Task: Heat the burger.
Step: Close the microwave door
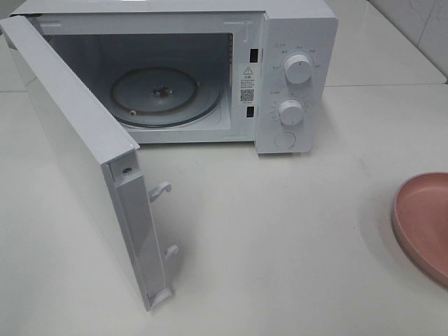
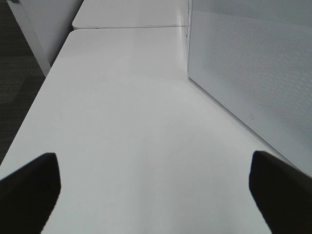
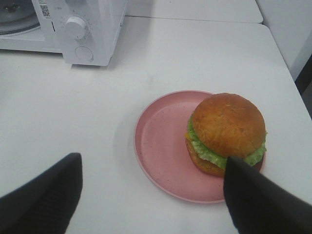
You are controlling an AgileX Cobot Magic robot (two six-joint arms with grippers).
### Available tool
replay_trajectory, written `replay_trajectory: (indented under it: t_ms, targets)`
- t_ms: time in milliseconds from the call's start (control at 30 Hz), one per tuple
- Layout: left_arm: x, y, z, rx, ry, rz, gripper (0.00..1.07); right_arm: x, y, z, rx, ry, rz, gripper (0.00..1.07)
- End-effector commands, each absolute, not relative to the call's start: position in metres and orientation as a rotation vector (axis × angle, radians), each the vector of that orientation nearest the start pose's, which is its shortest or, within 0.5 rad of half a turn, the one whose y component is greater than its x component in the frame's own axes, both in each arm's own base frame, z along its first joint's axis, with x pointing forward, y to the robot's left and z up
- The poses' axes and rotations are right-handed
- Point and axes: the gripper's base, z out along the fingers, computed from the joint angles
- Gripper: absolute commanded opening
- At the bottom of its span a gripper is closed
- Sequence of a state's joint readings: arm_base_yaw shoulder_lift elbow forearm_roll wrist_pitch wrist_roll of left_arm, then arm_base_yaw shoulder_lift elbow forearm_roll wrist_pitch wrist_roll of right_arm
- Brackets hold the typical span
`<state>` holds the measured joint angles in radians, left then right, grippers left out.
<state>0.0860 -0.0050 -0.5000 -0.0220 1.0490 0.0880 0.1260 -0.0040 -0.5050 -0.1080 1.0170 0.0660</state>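
Standing wide open on the white counter (image 1: 280, 231), the microwave (image 1: 294, 77) shows its glass turntable (image 1: 157, 94), while its swung-out door (image 1: 84, 161) fills the left of the high view. Neither arm appears in that view. The left tool (image 2: 156, 187) hangs released over bare counter beside the door's dotted panel (image 2: 253, 63), only its dark fingertips (image 2: 29, 187) showing. Small print rings the microwave's two dials (image 1: 299, 68), too fine to read; a warning sticker and QR code sit on the frame. At right, the pink plate (image 1: 423, 224) is cut off by the frame edge. The burger (image 3: 226, 131), lettuce showing, sits on the plate's side farther from the microwave, the right tool (image 3: 151, 195) spread open just before it, one fingertip (image 3: 258, 200) overlapping its edge.
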Motion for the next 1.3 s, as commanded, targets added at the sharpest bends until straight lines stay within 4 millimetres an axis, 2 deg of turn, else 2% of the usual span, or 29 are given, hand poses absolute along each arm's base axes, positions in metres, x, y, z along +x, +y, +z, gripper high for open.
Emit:
replay_trajectory:
  t_ms: [33,800,1000,1067,1100,1133,1167,1200,1233,1267,1300]
  targets:
    - [-0.007,-0.003,0.278,-0.004,2.004,0.076,0.98,-0.007,-0.009,0.283,-0.059,1.95,-0.014,0.76]
    - [-0.007,-0.003,0.278,-0.001,2.003,0.073,0.98,-0.007,-0.009,0.283,-0.059,1.95,-0.014,0.76]
    - [-0.009,-0.003,0.297,-0.001,1.883,0.081,0.96,-0.007,-0.009,0.283,-0.059,1.95,-0.014,0.76]
    - [-0.002,-0.002,0.304,-0.003,1.851,0.085,0.88,-0.007,-0.009,0.283,-0.06,1.95,-0.014,0.76]
    - [-0.002,-0.002,0.304,-0.003,1.851,0.085,0.88,-0.007,-0.009,0.283,-0.06,1.95,-0.014,0.76]
    - [0.005,-0.001,0.306,-0.004,1.855,0.083,0.78,-0.007,-0.009,0.283,-0.06,1.95,-0.014,0.76]
    - [0.005,-0.001,0.306,-0.004,1.855,0.083,0.78,-0.007,-0.009,0.283,-0.06,1.95,-0.014,0.76]
    - [0.01,-0.001,0.308,-0.004,1.859,0.083,0.7,-0.007,-0.009,0.283,-0.06,1.95,-0.014,0.76]
    - [0.018,0.0,0.311,-0.005,1.861,0.085,0.57,-0.007,-0.009,0.283,-0.06,1.95,-0.014,0.76]
    - [0.018,0.0,0.311,-0.005,1.861,0.085,0.57,-0.007,-0.009,0.283,-0.06,1.95,-0.014,0.76]
    - [0.028,0.001,0.314,-0.009,1.854,0.08,0.43,-0.007,-0.009,0.283,-0.06,1.95,-0.014,0.76]
